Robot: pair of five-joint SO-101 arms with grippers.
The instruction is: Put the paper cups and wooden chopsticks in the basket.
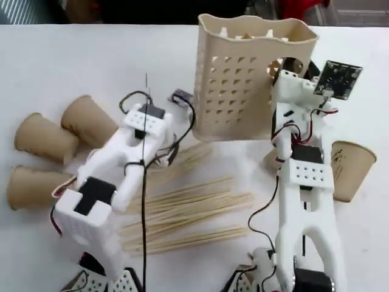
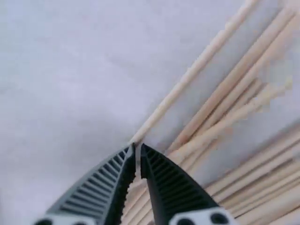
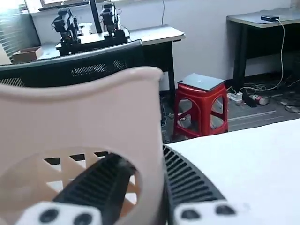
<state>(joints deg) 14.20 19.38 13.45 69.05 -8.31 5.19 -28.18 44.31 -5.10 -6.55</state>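
Sideways, paper cup (image 1: 349,170) with unreadable print, right fingers (image 3: 187,180) clamping basket (image 1: 237,91).

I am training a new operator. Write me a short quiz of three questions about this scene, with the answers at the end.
1. Count: how many paper cups lie beside the left arm, on its side away from the basket?
2. True or false: the right end effector is shut on the basket's wall.
3. Choose: the left end effector has its tips at A) a paper cup, B) the wooden chopsticks, C) the basket.
Key: 1. three; 2. true; 3. B.
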